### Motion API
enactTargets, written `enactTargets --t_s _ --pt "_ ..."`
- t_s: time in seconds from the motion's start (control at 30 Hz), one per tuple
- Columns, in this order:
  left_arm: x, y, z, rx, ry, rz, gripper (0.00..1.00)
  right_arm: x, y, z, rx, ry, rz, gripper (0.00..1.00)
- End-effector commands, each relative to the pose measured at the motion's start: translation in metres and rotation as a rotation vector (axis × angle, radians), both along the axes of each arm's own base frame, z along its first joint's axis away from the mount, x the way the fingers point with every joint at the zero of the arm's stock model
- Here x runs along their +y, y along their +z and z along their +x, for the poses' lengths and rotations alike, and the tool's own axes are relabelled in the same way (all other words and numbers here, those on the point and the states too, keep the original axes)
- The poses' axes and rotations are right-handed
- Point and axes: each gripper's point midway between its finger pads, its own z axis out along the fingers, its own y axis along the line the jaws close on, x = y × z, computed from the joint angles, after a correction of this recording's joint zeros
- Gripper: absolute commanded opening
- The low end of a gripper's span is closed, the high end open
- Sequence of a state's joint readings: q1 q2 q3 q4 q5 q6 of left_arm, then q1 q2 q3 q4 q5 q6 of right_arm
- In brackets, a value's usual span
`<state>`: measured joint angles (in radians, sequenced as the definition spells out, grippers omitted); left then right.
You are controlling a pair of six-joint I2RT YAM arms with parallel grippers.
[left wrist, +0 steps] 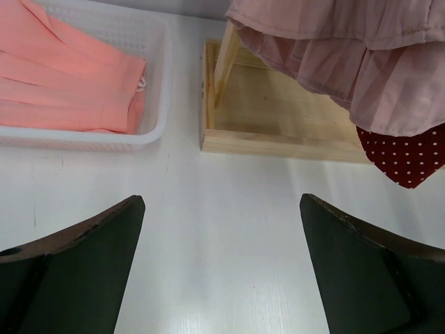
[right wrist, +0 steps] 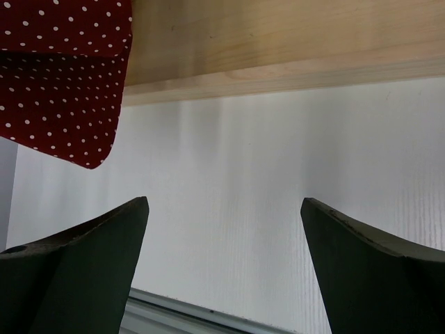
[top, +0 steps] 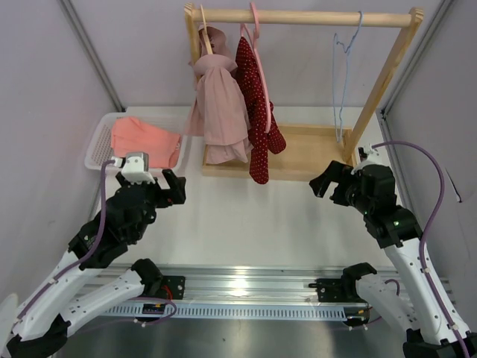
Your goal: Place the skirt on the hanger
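- From above, you see the skirt [top: 145,142] lying folded in the white basket [top: 100,138] at the far left of the table [top: 246,216]. That is close to your left arm, so that arm looks best placed to fetch it.
- The hanger [top: 341,82] hangs bare by its hook from the right end of the wooden rack [top: 313,18]. It is well apart from the pale pink garment [top: 220,112] and the dotted garment [top: 257,127], which gives you open room to work around it.
- The left gripper [top: 170,190] hovers just in front of the basket, and the right gripper [top: 325,181] sits near the rack's right post, below the hanger. Neither one touches anything.
- In the left wrist view, the fingers are spread wide with nothing between them. The skirt [left wrist: 62,83] fills the basket at upper left. The rack's base board [left wrist: 278,118] and the two hung garments lie ahead to the right.
- In the right wrist view, that gripper's jaws are also wide apart and hold nothing, only bare table below them. The dotted hem hangs at upper left and the base board crosses the top. The hanger is out of frame here.
- My judgement: nothing is done yet, and your first step is to reach the left arm into the basket.
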<state>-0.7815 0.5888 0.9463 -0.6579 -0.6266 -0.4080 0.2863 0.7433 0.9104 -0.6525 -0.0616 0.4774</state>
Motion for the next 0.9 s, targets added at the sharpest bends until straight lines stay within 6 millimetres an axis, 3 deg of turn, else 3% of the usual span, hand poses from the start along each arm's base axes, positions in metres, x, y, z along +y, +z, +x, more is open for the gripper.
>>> enactTargets --t_s 0.0,0.13,0.2,0.23,0.3,0.37,0.4,0.43,0.6,0.63,0.7,0.77,0.83,0.87 --pt "0.000 0.014 0.003 -0.015 0.026 -0.031 0.99 -0.001 0.011 0.000 -0.059 0.006 0.001 0.99" --pt "0.005 0.013 0.007 -0.009 0.066 -0.020 0.99 -0.002 0.010 -0.003 -0.062 0.016 -0.012 0.99" --pt "0.005 0.009 0.016 0.014 0.101 0.010 0.97 0.001 0.009 -0.005 -0.062 0.035 -0.008 0.99" --pt "0.011 0.017 0.023 0.007 0.143 0.009 0.96 0.001 0.007 -0.005 -0.060 0.038 -0.007 0.99" --pt "0.014 0.014 0.043 0.039 0.202 0.046 0.96 0.003 0.005 -0.006 -0.062 0.050 0.000 0.99" --pt "0.034 0.019 0.069 0.045 0.293 0.012 0.95 0.005 0.002 -0.007 -0.054 0.059 0.005 0.99" --pt "0.029 0.010 0.086 0.088 0.278 -0.015 0.95 0.007 0.001 -0.008 -0.049 0.070 0.012 0.99" --pt "0.051 0.009 0.099 0.098 0.358 -0.037 0.93 0.008 0.001 -0.009 -0.046 0.076 0.016 0.99" --pt "0.083 -0.007 0.157 0.136 0.549 -0.077 0.93 0.013 0.002 -0.018 -0.033 0.113 0.029 0.99" --pt "0.089 -0.023 0.175 0.176 0.576 -0.051 0.92 0.013 0.003 -0.020 -0.035 0.115 0.028 0.99" --pt "0.096 -0.035 0.195 0.201 0.609 -0.042 0.92 0.013 0.010 -0.024 -0.046 0.124 0.034 0.99" --pt "0.105 -0.069 0.222 0.292 0.634 -0.010 0.91 0.015 0.015 -0.029 -0.053 0.142 0.045 0.99" --pt "0.111 -0.073 0.244 0.329 0.636 -0.005 0.91 0.015 0.021 -0.035 -0.056 0.149 0.051 0.99" --pt "0.112 -0.107 0.256 0.410 0.631 0.032 0.91 0.015 0.023 -0.037 -0.057 0.148 0.053 0.99"
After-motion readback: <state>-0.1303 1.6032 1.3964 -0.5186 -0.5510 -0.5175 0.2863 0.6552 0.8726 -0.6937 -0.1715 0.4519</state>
